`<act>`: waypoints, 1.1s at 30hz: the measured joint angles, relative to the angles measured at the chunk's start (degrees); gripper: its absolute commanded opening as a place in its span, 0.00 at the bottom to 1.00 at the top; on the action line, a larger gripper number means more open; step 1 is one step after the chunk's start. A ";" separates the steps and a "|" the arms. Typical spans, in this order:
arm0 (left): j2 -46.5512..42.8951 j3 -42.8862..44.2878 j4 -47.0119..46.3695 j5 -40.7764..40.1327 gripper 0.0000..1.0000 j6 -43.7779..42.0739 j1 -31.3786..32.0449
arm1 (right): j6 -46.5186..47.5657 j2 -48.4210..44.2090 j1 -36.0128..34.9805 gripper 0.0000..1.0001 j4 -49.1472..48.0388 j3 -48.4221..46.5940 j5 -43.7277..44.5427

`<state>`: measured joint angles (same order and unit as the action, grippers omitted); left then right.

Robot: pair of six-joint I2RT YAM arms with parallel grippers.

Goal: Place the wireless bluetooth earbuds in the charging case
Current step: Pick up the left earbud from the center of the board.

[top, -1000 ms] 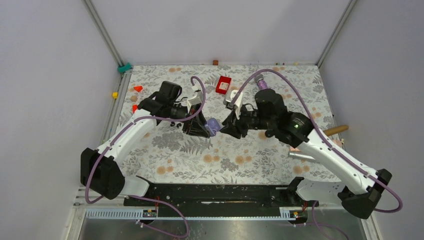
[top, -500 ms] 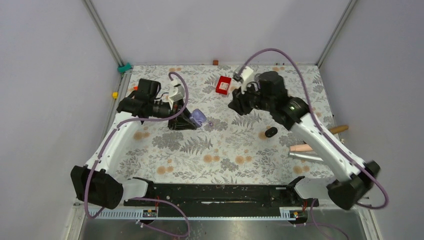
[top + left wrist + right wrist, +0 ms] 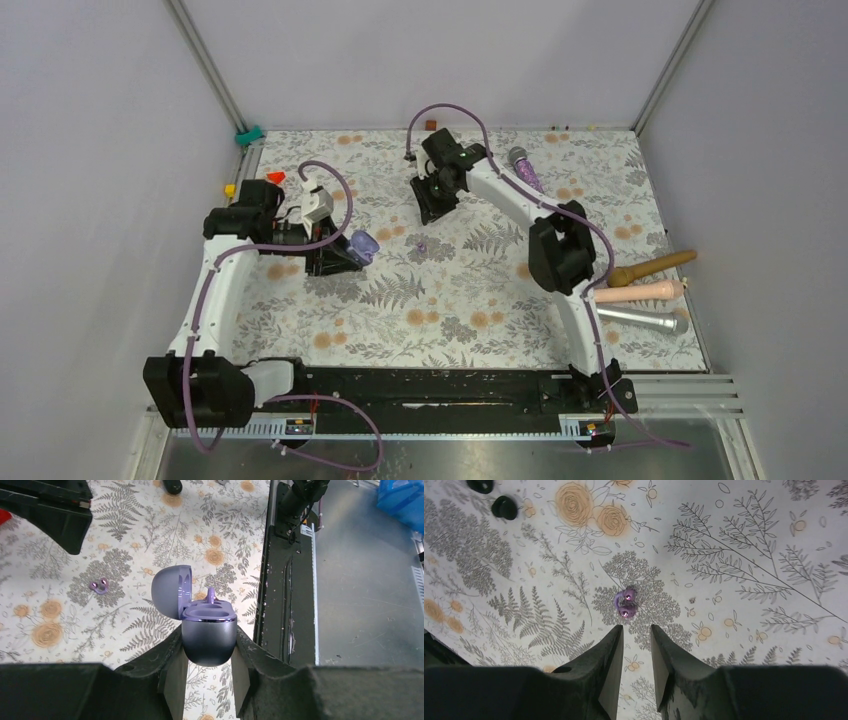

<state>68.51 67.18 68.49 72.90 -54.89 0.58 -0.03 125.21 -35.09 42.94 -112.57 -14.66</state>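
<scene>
My left gripper is shut on the lavender charging case, whose lid stands open. A purple piece, apparently one earbud, sticks up from the case's wells. Seen from above, the case hangs left of centre at my left gripper. A second tiny purple earbud lies loose on the floral cloth, to the case's right. In the right wrist view this earbud sits just beyond the fingertips of my right gripper, which is open by a narrow gap and holds nothing. From above, my right gripper hovers just behind the earbud.
Two small black rounded pieces lie on the cloth past the loose earbud. A purple glitter microphone lies at the back. A wooden handle, a pink rod and a silver tube lie at the right edge. Red bits sit far left.
My right gripper left the case, swung to the far middle and now hovers by the loose earbud, jaws a little narrower. My left gripper carried the open case back to the left.
</scene>
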 measured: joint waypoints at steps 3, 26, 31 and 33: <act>-1.05 -3.56 2.12 0.98 0.00 -3.28 -1.86 | -2.16 6.08 -0.04 0.34 2.91 -5.35 -0.04; 3.23 -3.91 20.48 7.26 0.00 -28.17 -8.70 | -11.63 16.76 -4.74 0.22 6.62 -10.64 -1.27; 3.21 -3.91 20.94 7.65 0.00 -29.40 -8.72 | -12.24 11.61 -4.66 0.22 4.55 -1.44 -1.22; 3.15 -3.91 21.11 7.76 0.00 -29.68 -8.72 | -12.20 9.57 -4.66 0.22 4.28 2.01 -0.81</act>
<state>71.66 63.26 89.60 80.66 -84.58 -8.14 -12.23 134.78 -39.75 47.22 -110.56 -15.46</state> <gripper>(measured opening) 0.324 0.218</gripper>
